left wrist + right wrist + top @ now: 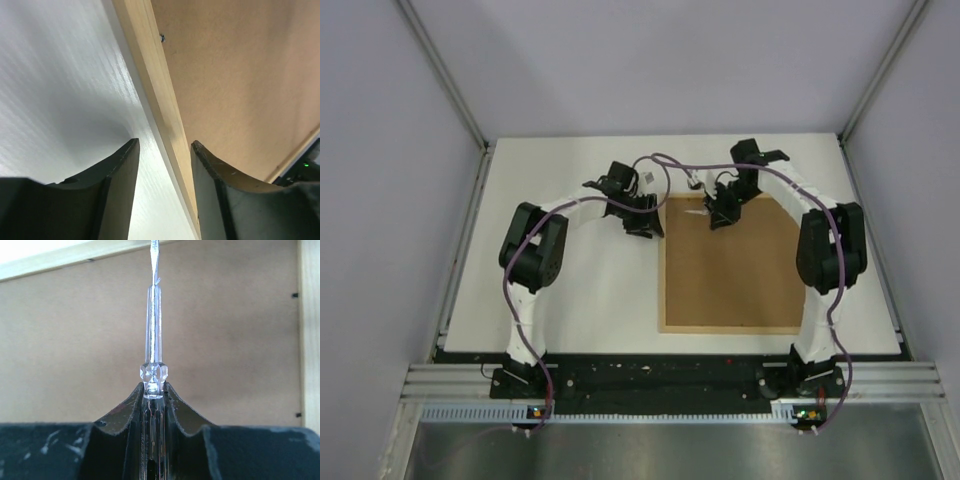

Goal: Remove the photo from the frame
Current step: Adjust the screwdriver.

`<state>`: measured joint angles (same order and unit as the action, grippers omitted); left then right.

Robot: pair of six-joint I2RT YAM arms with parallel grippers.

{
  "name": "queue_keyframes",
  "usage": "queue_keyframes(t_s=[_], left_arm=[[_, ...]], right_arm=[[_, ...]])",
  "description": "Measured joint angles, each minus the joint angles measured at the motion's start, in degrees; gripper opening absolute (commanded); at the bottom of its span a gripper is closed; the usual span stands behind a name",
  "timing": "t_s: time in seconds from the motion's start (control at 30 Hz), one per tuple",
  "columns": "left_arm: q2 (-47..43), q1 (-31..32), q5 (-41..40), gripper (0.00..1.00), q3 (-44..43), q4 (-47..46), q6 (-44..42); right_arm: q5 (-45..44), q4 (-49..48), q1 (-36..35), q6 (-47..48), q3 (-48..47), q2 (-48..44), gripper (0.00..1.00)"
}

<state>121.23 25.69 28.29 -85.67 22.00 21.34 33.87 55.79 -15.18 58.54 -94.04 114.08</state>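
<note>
Where it hangs just inside the 12 o'clock rail of the frame, the right claw is clenched on a clear-handled screwdriver, blade pointing at the 9 o'clock rail. Left claw: released, fingers apart astride the pale wood rail near the 10 o'clock corner. Frame: brown back up, flat on the white desk, toward 3 o'clock.
</note>
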Motion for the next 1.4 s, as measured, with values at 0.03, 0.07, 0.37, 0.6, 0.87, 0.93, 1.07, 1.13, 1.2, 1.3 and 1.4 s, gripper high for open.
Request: queue_keyframes(t_s=[0.03, 0.07, 0.37, 0.6, 0.87, 0.93, 1.07, 1.13, 1.2, 1.3, 1.4], left_arm=[[0.0, -0.6, 1.1, 0.57, -0.4, 0.5, 0.3], [0.0, -1.4, 2.4, 0.60, -0.9, 0.9, 0.8], [-3.5, -4.9, 16.1, 0.61, -3.4, 0.9, 2.3], [-5.6, -3.0, 25.9, 0.56, -3.8, -0.7, 3.1], [-6.2, -2.1, 31.6, 0.52, -4.2, -3.4, 6.3], [-6.2, -1.8, 32.5, 0.51, -4.3, -4.0, 7.0], [-6.2, -0.7, 32.8, 0.44, -4.9, -3.9, 7.2], [-6.2, 0.7, 32.8, 0.40, -5.3, -3.7, 7.2], [-6.2, 1.9, 32.9, 0.37, -6.0, -3.5, 7.1], [-6.2, 3.5, 33.4, 0.33, -7.6, -2.7, 7.0], [-6.2, 4.0, 33.8, 0.35, -8.7, -2.1, 7.0]], right_arm=[[1.4, 0.0, 0.0, 0.0, 0.8, -0.6, 0.00], [2.4, 0.1, 0.1, 0.0, 1.4, -1.2, 0.00], [14.6, 5.9, 0.9, 2.0, 3.7, -4.6, 0.00], [21.4, 11.5, 1.1, 4.5, 4.2, -4.3, 0.00], [24.5, 19.1, 1.1, 10.6, 4.2, -0.9, 0.00], [24.5, 19.3, 1.1, 10.7, 4.4, -0.6, 0.00], [24.5, 19.1, 1.1, 10.3, 4.4, -0.6, 0.00], [24.5, 19.1, 1.1, 10.2, 4.3, -0.4, 0.00], [24.5, 19.0, 1.1, 10.0, 4.2, -0.1, 0.00], [24.5, 18.9, 1.1, 9.8, 3.9, 0.2, 0.00], [24.5, 18.9, 1.1, 9.9, 3.9, 0.3, 0.00]])
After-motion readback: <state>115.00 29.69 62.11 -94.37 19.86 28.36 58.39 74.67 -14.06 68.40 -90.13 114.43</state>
